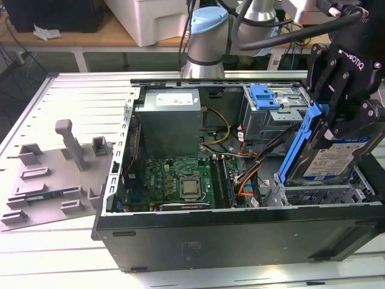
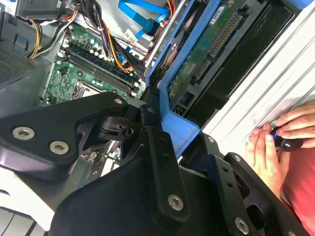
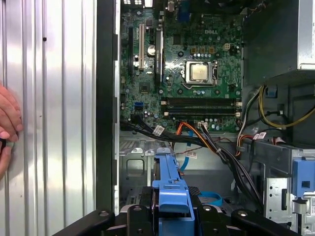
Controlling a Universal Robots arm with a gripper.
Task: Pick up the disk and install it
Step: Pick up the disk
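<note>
— One thing in the gripper (image 1: 340, 120), is that right?

— Yes, the disk (image 1: 329, 161). The jaws are closed on its blue rail, pinching it from both sides.

— Where does the disk sit?

— It is held tilted, label facing outward, over the corner of the open computer case (image 1: 240, 235) at the exterior view's right. Its lower end is down at the metal drive cage (image 1: 313, 194); whether it touches I cannot tell.

— What do the wrist cameras give?

— The second wrist view shows the disk's (image 2: 211, 39) green circuit side, with the rail running down into the gripper (image 2: 156, 115). In the first wrist view the rail (image 3: 170, 189) rises between the black links, with the motherboard (image 3: 187, 73) beyond.

— Anything else in the case?

— A grey power supply (image 1: 168, 120) at the back, and a blue bracket (image 1: 264, 96) beside it toward the exterior view's right.

— Outside it?

— A grey plate (image 1: 54, 174) lies on the slatted table (image 1: 72, 96), and a person's hand (image 2: 275, 142) rests on the table just beside the case.
</note>
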